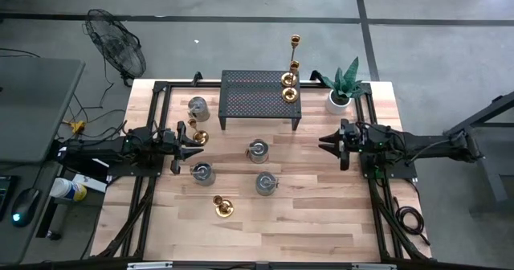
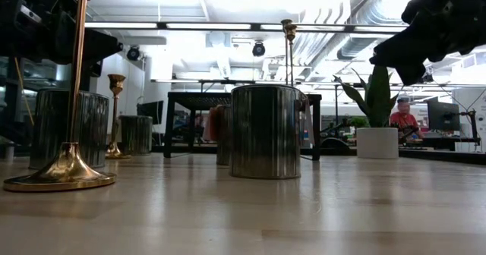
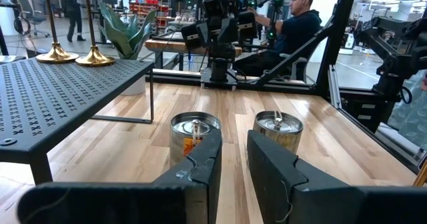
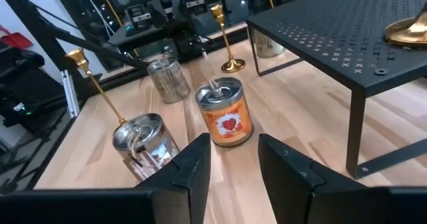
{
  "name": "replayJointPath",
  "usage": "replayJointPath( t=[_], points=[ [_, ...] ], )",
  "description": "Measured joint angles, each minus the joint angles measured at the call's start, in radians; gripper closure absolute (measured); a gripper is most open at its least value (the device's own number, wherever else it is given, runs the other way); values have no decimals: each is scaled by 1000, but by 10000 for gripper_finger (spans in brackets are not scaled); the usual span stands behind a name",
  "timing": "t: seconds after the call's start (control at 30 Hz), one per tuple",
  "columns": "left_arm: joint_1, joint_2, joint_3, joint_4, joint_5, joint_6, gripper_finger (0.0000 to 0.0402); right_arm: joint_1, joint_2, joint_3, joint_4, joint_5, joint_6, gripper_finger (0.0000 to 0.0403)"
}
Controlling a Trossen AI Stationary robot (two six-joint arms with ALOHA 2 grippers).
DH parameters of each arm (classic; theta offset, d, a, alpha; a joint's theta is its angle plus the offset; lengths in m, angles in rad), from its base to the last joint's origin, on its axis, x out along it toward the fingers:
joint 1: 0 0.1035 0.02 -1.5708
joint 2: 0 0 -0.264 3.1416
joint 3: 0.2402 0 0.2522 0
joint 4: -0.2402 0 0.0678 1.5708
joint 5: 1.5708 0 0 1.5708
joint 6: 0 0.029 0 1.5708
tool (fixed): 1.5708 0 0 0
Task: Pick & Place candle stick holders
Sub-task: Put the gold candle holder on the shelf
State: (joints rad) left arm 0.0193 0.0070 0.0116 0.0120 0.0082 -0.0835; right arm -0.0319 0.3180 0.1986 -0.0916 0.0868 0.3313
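Note:
Four gold candlestick holders show. Two stand by their round bases on the right end of the black perforated rack (image 1: 261, 101): one (image 1: 289, 79) and one (image 1: 289, 96). A third (image 1: 199, 136) stands on the table just far of my left gripper. A fourth (image 1: 223, 209) stands on the table near the front, and is close in the low view (image 2: 64, 171). My left gripper (image 1: 195, 147) is open and empty at the table's left, with its fingers seen in the left wrist view (image 3: 233, 164). My right gripper (image 1: 323, 144) is open and empty at the right, also seen in the right wrist view (image 4: 233, 164).
Several metal candle tins stand on the table: one (image 1: 197, 107) by the rack's left leg, one (image 1: 257, 150) at the centre, one (image 1: 202, 172) near my left gripper, one (image 1: 265, 182) nearer the front. A potted plant (image 1: 341, 89) stands at the far right. A person (image 3: 297, 17) sits beyond the table.

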Motion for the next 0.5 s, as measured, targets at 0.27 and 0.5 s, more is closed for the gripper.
replayJointPath(
  t=[0.27, 0.5],
  points=[
    [0, 0, 0, 0, 0, 0, 330, 0, 1, 0, -20, 0, -26, 285],
    [0, 0, 0, 0, 0, 0, 330, 0, -11, 0, -24, 0, -82, 285]
  ],
)
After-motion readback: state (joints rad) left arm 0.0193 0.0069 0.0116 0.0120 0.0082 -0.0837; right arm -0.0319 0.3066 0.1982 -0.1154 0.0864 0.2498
